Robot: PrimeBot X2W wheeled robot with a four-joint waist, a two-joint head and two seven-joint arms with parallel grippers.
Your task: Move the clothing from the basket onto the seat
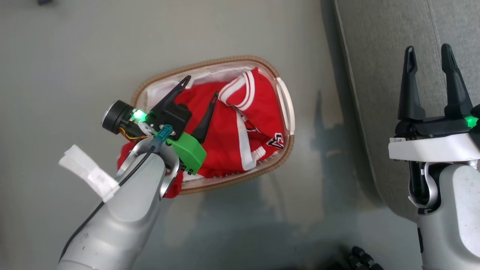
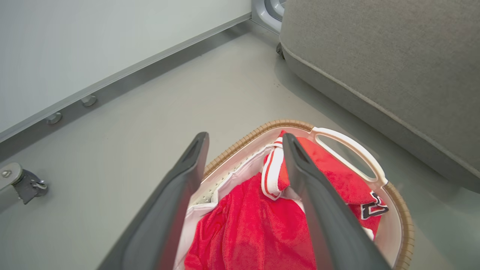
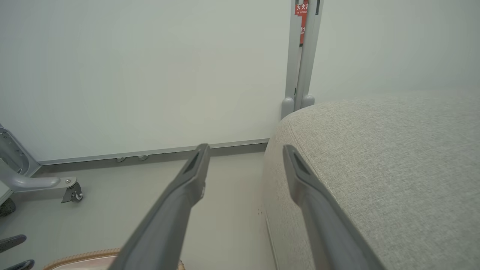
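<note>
Under the left claw, in the head view, the basket sits on the floor with the clothing heaped inside it. The left arm comes in from the lower left, its wrist bent so the fingers slant up and rightward over the red cloth. They are spread with nothing between them. One finger lies above the basket's rim side, the other above the middle of the heap. Whether the tips touch the cloth cannot be told. A red fold hangs over the rim beneath the wrist. The right claw stands upright on a forearm that rises from the bottom edge. Its fingers are spread and empty, the seat lies beneath them, and the basket is well off to its left.

From the left wrist, the left claw points forward and slightly down over the basket. The clothing lies between and below the parted fingers, with a white lining beside the left finger. The seat rises beyond the right finger.

From the right wrist, the right claw is held level and wide apart, gripping nothing. The seat is under its right finger, the floor is under its left, and a wall is ahead. A strip of the basket's rim shows low to the left.
</note>
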